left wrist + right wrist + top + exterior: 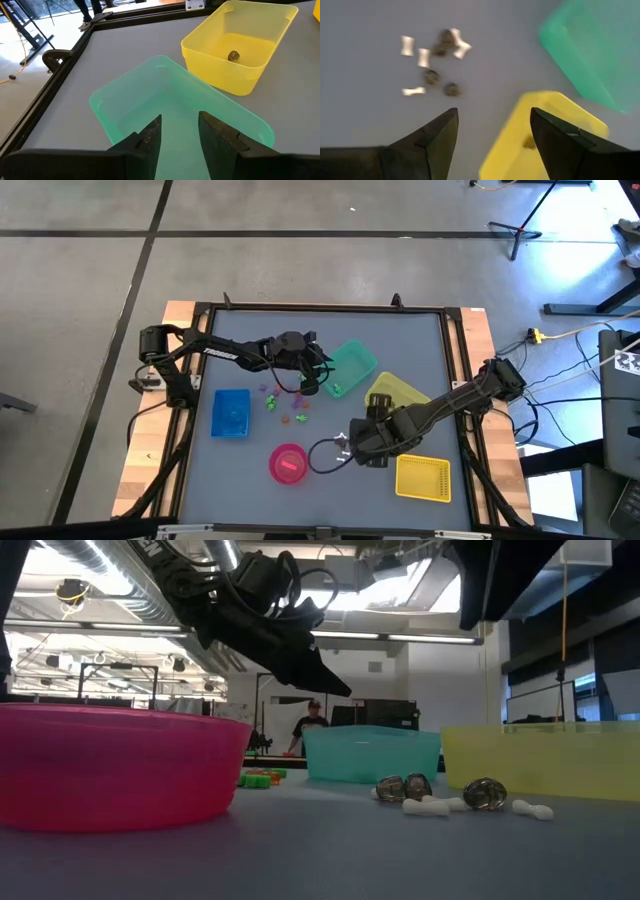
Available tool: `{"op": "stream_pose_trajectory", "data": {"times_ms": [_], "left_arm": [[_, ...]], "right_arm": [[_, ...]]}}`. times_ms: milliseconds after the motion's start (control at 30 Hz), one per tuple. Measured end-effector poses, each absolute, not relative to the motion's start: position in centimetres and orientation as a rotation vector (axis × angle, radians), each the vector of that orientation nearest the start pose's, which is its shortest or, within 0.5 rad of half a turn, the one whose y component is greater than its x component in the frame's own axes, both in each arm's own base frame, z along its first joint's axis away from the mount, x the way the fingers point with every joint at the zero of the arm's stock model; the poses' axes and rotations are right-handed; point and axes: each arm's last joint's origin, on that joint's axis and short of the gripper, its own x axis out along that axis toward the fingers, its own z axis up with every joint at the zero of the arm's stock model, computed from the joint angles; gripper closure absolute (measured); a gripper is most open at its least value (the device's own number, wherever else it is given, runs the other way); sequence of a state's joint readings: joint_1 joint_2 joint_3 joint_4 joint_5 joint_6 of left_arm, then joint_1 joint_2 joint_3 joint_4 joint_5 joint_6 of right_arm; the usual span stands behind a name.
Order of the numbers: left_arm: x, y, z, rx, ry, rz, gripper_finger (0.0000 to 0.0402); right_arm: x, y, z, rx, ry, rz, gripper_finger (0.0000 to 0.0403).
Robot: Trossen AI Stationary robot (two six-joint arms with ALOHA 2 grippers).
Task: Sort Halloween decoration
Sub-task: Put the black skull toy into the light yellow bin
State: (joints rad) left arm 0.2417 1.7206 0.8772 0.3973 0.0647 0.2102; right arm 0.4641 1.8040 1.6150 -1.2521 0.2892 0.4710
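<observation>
Small Halloween decoration pieces in purple, orange and green (285, 405) lie loose on the grey table between the blue bin and the green bin. White and dark grey ones (432, 57) lie on the table near the yellow bin (530, 145); the low view shows them too (440, 798). One dark piece (233, 55) lies inside the yellow bin. My left gripper (180, 120) hovers open over the green bin (165, 100), nothing between its fingers. My right gripper (492, 115) hangs partly open above the yellow bin's near rim and the table, pointing steeply down.
A blue bin (231, 412) stands at the left. A pink round bowl (288, 463) sits near the front edge, with a yellow mesh basket (422, 477) at the front right. A raised dark frame (320, 308) edges the table. A person (312, 725) stands far behind it.
</observation>
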Motion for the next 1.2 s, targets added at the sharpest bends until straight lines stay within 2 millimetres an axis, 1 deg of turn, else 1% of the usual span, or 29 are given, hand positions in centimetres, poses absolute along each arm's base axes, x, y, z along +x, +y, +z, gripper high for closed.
{"op": "stream_pose_trajectory", "data": {"times_ms": [133,267,467,700,867,1033,1200], "left_arm": [[34.4,8.3,18.0,0.138,0.458,0.127,0.0288],[34.4,8.3,18.0,0.138,0.458,0.127,0.0288],[34.4,8.3,18.0,0.138,0.458,0.127,0.0288],[34.4,8.3,18.0,0.137,0.458,0.127,0.0288],[34.4,8.3,18.0,0.136,0.458,0.127,0.0288],[34.4,8.3,18.0,0.136,0.458,0.127,0.0288],[34.4,8.3,18.0,0.112,0.456,0.133,0.0288]], "right_arm": [[31.8,15.2,27.4,-0.139,1.291,-0.044,0.0155],[31.8,15.2,26.3,-0.193,1.293,0.008,0.0155],[31.3,14.9,23.7,-0.239,1.343,0.014,0.0155],[31.4,15.0,20.7,-0.270,1.284,0.109,0.0155],[31.1,14.9,18.9,-0.277,1.260,0.125,0.0155],[30.8,14.7,17.6,-0.269,1.255,0.136,0.0155],[30.6,14.7,16.9,-0.258,1.238,0.146,0.0155]]}}
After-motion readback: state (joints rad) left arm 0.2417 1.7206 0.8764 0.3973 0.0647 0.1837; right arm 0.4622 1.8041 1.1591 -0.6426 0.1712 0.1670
